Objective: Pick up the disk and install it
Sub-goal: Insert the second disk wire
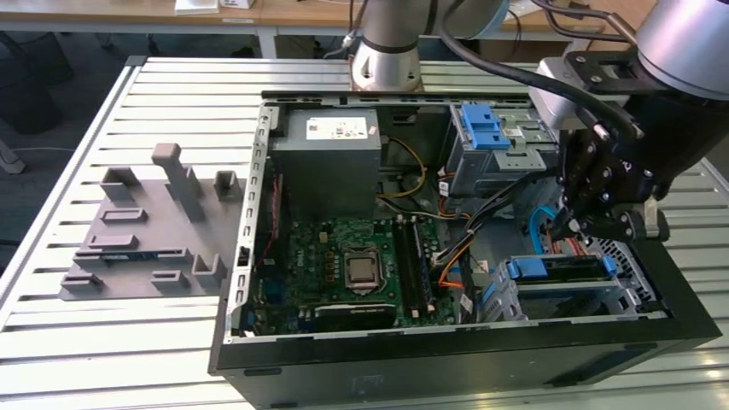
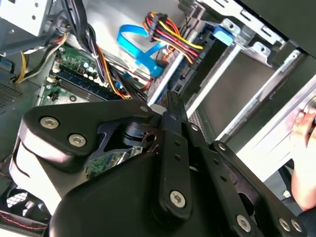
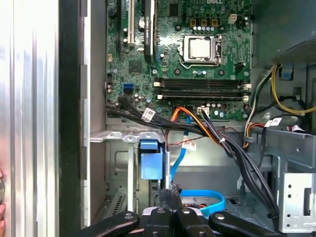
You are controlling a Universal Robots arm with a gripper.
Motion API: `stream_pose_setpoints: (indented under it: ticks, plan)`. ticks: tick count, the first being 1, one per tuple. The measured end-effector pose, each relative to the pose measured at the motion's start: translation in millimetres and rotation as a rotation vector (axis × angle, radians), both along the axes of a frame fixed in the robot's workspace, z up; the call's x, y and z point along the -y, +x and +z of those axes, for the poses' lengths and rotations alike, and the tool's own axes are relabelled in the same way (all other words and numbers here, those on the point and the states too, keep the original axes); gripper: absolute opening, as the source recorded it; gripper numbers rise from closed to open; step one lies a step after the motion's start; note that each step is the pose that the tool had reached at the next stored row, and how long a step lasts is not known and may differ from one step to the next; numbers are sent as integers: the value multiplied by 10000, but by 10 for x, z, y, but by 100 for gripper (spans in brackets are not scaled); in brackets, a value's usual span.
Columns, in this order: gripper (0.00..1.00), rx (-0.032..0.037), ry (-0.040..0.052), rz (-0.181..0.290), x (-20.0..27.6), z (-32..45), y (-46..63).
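The disk (image 1: pixel 561 272), silver with a blue bracket, sits in the lower drive bay at the exterior view's right end of the open computer case (image 1: pixel 456 359). Its blue bracket tab (image 3: pixel 150 159) shows in the first wrist view, and in the second wrist view the tab (image 2: pixel 222 33) caps the disk's edge in the metal bay. My gripper (image 1: pixel 568 229) hangs just above the disk, inside the case. Its black fingers (image 3: pixel 170 193) are pressed together with nothing between them, and the tips (image 2: pixel 171 102) point toward the bay beside the disk's connector end.
A grey power-supply box (image 1: pixel 330 152) and a green motherboard (image 1: pixel 355 265) take up the middle of the case. Orange, black and blue cables (image 3: pixel 197 129) run close to my fingers. An upper drive cage (image 1: pixel 492 137) stands behind. A grey fixture (image 1: pixel 148 231) lies on the slatted table. A hand (image 2: pixel 303 148) rests at the table edge.
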State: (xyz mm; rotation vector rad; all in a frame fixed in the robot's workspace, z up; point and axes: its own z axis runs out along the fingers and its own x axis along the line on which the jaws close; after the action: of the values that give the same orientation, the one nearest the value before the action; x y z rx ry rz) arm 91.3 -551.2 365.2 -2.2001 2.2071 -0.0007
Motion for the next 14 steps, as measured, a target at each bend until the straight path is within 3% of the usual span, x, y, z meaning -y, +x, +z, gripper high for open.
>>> stream_pose_setpoints:
  ticks: [8,9,13,14]
  plan:
    - [11,0,1,37,-123,0,32]
    - [18,-1,0,39,-141,0,34]
    - [19,-1,2,61,-203,-1,40]
    - [25,-1,1,74,-209,-3,41]
